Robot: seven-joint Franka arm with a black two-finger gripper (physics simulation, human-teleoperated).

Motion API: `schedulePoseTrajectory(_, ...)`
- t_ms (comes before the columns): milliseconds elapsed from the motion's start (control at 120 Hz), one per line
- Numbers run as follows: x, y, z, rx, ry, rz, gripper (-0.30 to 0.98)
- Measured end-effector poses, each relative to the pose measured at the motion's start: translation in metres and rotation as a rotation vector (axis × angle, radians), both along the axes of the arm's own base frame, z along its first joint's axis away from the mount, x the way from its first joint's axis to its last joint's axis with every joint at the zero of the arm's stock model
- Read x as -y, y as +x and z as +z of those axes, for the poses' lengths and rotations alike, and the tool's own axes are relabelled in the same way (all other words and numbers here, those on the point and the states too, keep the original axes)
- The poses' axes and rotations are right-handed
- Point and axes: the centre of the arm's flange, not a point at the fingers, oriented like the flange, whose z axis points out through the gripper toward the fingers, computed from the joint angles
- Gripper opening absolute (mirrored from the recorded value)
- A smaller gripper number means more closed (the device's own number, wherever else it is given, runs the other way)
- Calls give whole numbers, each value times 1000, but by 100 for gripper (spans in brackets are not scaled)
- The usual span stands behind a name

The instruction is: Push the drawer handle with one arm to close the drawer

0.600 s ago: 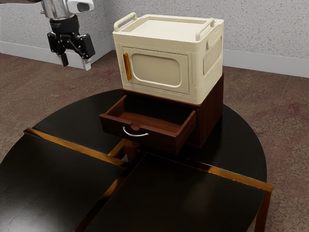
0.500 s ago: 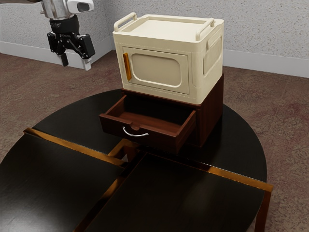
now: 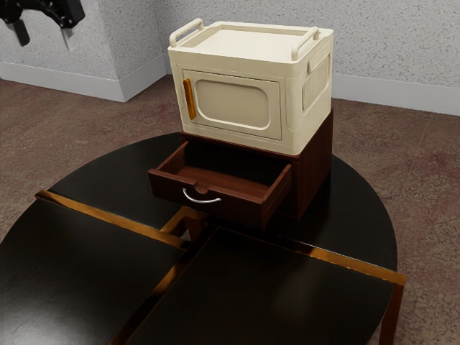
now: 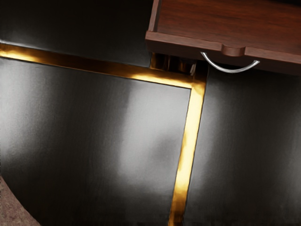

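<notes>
Tabletop (image 3: 79,273) below outward-facing, horizontal drawer handle (image 4: 230,71)

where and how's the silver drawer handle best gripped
Probably at the middle of the handle, approached from in front of the drawer, with the open pincer closing from above and below. The handle is a thin bow running crosswise, its ends fixed to the drawer's front and its middle standing clear.

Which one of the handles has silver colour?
The curved handle on the open drawer; the door handle is orange, the two top handles are cream.
</notes>
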Motion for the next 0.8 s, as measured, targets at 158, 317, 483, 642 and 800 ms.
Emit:
schedulePoseTrajectory(158, 57, -90, -62, -77, 102, 79, 69)
schedulePoseTrajectory(317, 40, -185, -213, -90, 58, 76, 69)
schedulePoseTrajectory(483, -25, -189, -306, -93, -96, 143, 69)
schedulePoseTrajectory(642, -37, -158, -335, -104, -110, 100, 69)
schedulePoseTrajectory(800, -40, -109, -375, -162, -72, 22, 69)
